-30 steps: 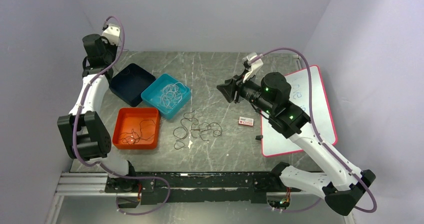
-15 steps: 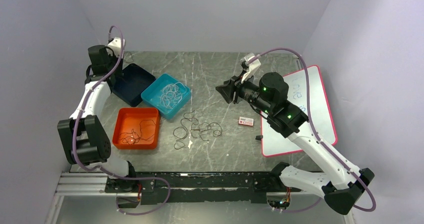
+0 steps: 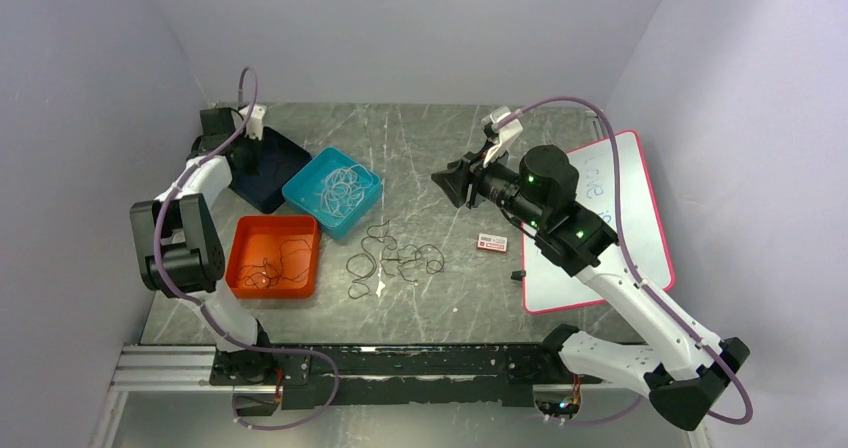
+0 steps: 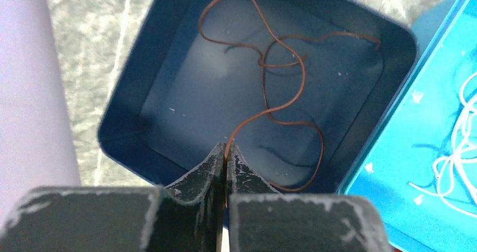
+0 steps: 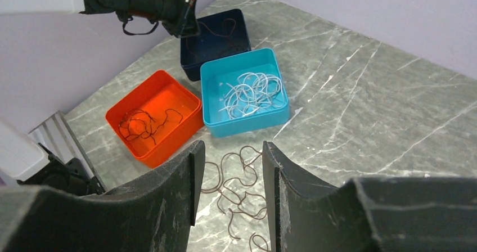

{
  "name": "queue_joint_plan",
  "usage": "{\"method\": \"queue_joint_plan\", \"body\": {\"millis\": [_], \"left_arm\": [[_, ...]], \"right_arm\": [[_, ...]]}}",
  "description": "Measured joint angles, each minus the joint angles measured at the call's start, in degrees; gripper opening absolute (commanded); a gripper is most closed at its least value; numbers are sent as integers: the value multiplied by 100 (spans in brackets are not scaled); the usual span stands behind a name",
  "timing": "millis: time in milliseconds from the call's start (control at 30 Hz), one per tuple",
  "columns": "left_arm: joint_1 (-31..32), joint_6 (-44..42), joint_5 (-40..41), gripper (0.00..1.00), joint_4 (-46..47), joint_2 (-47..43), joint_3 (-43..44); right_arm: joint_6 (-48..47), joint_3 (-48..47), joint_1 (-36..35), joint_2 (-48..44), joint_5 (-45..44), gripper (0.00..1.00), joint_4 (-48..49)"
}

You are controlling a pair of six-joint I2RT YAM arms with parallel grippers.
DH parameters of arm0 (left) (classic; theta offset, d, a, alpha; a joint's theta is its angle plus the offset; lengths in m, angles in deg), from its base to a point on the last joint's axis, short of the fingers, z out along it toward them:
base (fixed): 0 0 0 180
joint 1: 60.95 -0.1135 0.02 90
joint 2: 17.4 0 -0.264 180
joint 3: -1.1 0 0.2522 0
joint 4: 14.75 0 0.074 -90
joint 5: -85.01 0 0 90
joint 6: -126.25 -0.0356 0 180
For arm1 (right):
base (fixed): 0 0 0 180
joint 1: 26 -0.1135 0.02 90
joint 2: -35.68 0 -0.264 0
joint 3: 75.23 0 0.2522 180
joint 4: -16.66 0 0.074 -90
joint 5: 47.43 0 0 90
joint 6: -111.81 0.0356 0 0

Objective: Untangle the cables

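A loose tangle of thin dark brown cables (image 3: 392,260) lies on the grey table; it also shows in the right wrist view (image 5: 236,184). My left gripper (image 3: 252,143) hangs over the navy tray (image 3: 280,158) and is shut (image 4: 226,151) on one end of a brown cable (image 4: 304,77), the rest of which curls on the tray floor (image 4: 185,94). My right gripper (image 3: 450,183) is open and empty (image 5: 228,151), high above the table and behind the tangle. Whitish cables (image 3: 338,186) lie in the teal tray (image 3: 310,213), dark cables (image 3: 280,263) in the orange tray (image 3: 235,258).
A whiteboard with a red edge (image 3: 600,228) lies at the right under the right arm. A small red-and-white box (image 3: 492,242) and a small black piece (image 3: 517,275) lie beside it. The three trays stand close together at the left.
My left arm has swung from the back-left wall to the right and down over the navy tray. The right arm has stayed nearly still.
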State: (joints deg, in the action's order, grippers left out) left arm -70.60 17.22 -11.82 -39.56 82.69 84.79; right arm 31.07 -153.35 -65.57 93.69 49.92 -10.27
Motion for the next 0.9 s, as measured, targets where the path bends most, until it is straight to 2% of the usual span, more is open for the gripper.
{"method": "queue_joint_plan", "body": {"millis": [200, 367, 633, 900], "left_arm": [[-2, 81, 17, 44, -238, 229, 138], [-2, 210, 26, 58, -267, 225, 334], [-2, 428, 131, 60, -328, 0, 376], [0, 697, 83, 61, -498, -1097, 376]], "right_arm": [[44, 26, 0, -4, 50, 46, 0], [68, 26, 0, -28, 68, 46, -2], [109, 31, 0, -76, 85, 46, -2], [225, 57, 0, -76, 79, 46, -2]]}}
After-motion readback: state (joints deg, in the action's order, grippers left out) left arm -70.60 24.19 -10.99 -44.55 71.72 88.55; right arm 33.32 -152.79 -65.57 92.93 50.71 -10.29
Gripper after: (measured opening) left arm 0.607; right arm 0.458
